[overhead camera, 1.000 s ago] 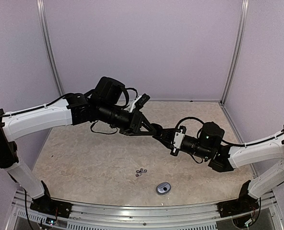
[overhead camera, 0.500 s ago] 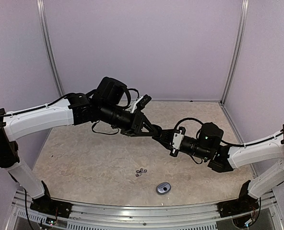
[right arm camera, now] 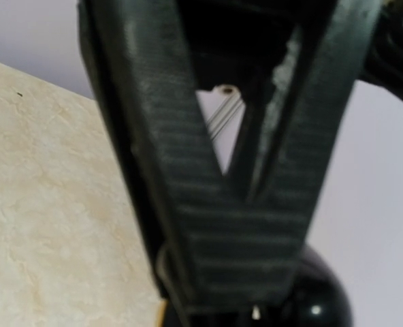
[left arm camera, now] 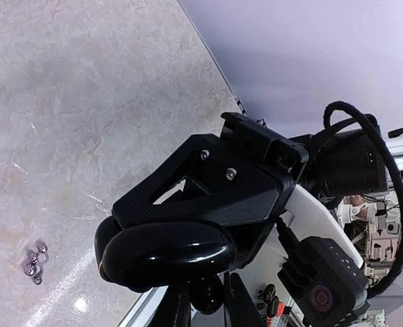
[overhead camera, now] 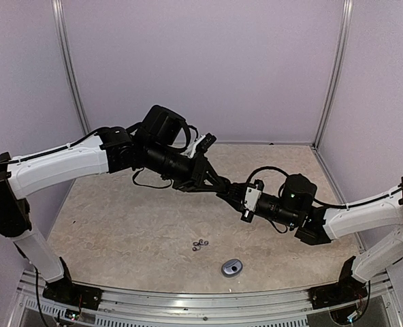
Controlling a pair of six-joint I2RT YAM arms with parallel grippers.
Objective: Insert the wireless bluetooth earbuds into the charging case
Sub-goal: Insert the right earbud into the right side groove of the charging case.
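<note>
Both grippers meet in mid-air over the middle of the table, my left gripper (overhead camera: 219, 184) tip to tip with my right gripper (overhead camera: 231, 193). In the left wrist view a glossy black rounded charging case (left arm camera: 164, 255) sits clamped under the right gripper's black fingers (left arm camera: 215, 187). A smaller glossy black part of it lies between my left gripper (left arm camera: 207, 308) jaws, which are shut on it. The right wrist view is filled by ribbed black fingers (right arm camera: 242, 225), with the case (right arm camera: 320, 294) at the bottom edge. The earbuds (overhead camera: 200, 244) lie in a small cluster on the table (left arm camera: 35, 262), untouched.
A small grey-blue oval case (overhead camera: 232, 267) lies on the table near the front edge, right of the earbuds. Purple walls with metal posts (overhead camera: 71, 68) enclose the table on three sides. A metal rail (overhead camera: 188, 300) runs along the near edge.
The left arm's wrist has lifted and swung slightly right. The grippers stay joined at the black case. The right arm and the earbuds have not moved.
</note>
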